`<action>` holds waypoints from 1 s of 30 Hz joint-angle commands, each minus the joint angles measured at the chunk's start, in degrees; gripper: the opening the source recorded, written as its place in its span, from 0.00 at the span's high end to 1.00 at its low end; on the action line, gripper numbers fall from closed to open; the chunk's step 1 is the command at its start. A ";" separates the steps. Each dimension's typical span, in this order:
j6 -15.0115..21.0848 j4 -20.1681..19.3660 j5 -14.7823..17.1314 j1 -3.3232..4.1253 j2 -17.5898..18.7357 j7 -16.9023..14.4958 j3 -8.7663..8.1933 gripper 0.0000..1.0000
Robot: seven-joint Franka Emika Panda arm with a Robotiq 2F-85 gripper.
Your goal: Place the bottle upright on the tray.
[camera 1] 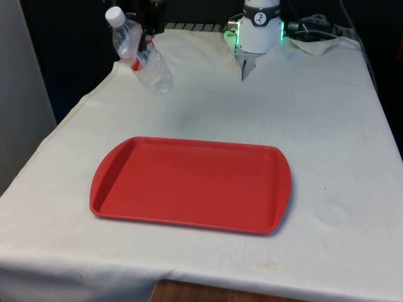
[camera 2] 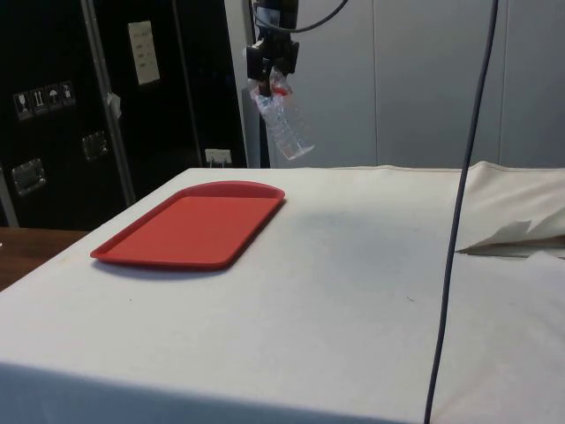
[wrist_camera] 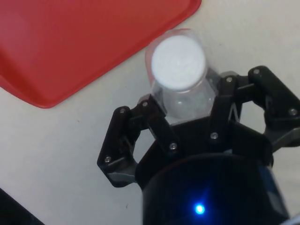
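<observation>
The gripper (wrist_camera: pixel 185 115) is black, with angular jointed finger links that carry small silver screws, mounted under a round black body. At the far end of the table the robot's base (camera 1: pixel 261 28) is white and rounded, with a black band and green lights on its sides.

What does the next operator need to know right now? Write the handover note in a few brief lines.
Gripper: shut on the bottle, holding it in the air around its middle.
Bottle: clear plastic, white cap, tilted, cap end uppermost, off to the side of the tray, not above it.
Tray: red, flat on the white cloth, nothing on it.
Done: bottle picked up.
Left: carry it over the tray, bring it upright, set it down, release.
</observation>
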 commanded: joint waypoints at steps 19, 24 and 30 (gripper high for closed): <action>0.40 0.69 3.72 -0.29 0.52 -10.14 0.40 0.66; 0.34 0.74 4.01 -0.29 0.52 -12.20 0.52 0.66; 0.29 0.86 4.76 -0.29 0.57 -14.84 0.57 0.66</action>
